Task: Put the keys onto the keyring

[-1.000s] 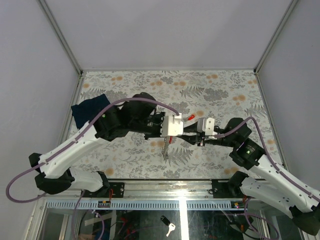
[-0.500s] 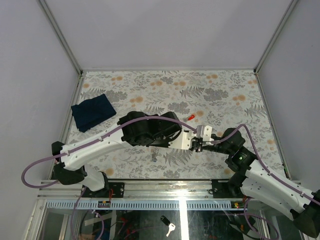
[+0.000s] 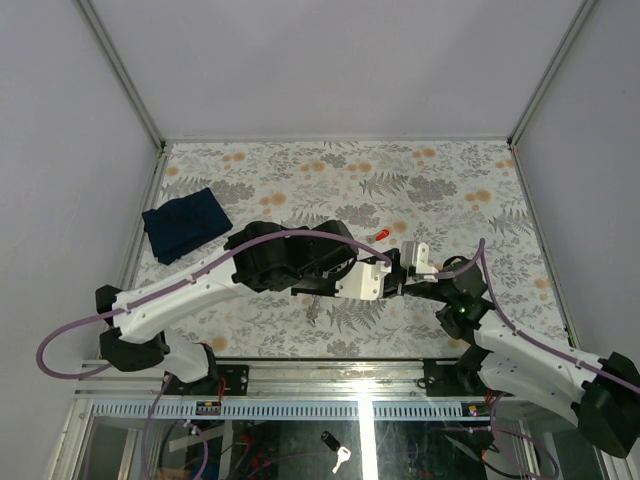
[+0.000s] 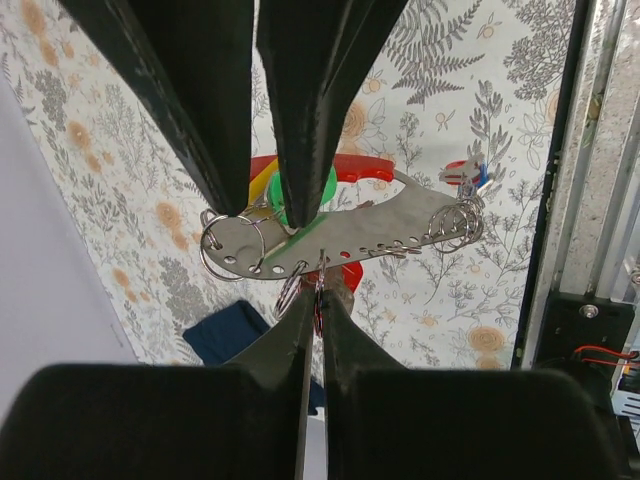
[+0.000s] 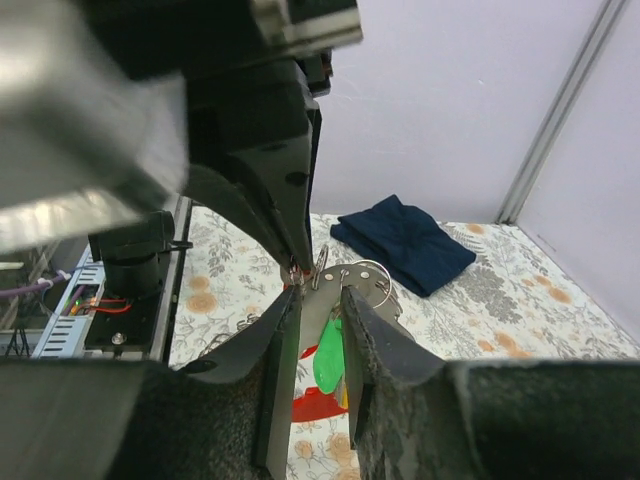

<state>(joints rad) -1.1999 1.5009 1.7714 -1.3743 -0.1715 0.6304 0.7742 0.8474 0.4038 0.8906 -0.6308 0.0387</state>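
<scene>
The keyring's flat grey fob (image 4: 360,235) hangs above the table between both grippers, its red strap (image 4: 365,165) behind it and several thin rings (image 4: 455,222) through its holes. My right gripper (image 5: 320,295) is part open at the fob. A green tag (image 5: 328,356) and a yellow one dangle between its fingers. My left gripper (image 4: 320,292) is shut on a thin metal ring, seen edge-on, at the fob's lower edge. In the top view the two grippers meet at mid-table (image 3: 392,279). One red-tagged key (image 3: 381,234) lies on the table just beyond them.
A folded dark blue cloth (image 3: 185,223) lies at the table's left. Part of the held keyring hangs in the air below my left arm. The table's near metal rail (image 4: 580,200) runs close behind the left gripper.
My left arm has moved down a little, keeping its gripper beside the right gripper at the fob. The right gripper has shifted only slightly.
</scene>
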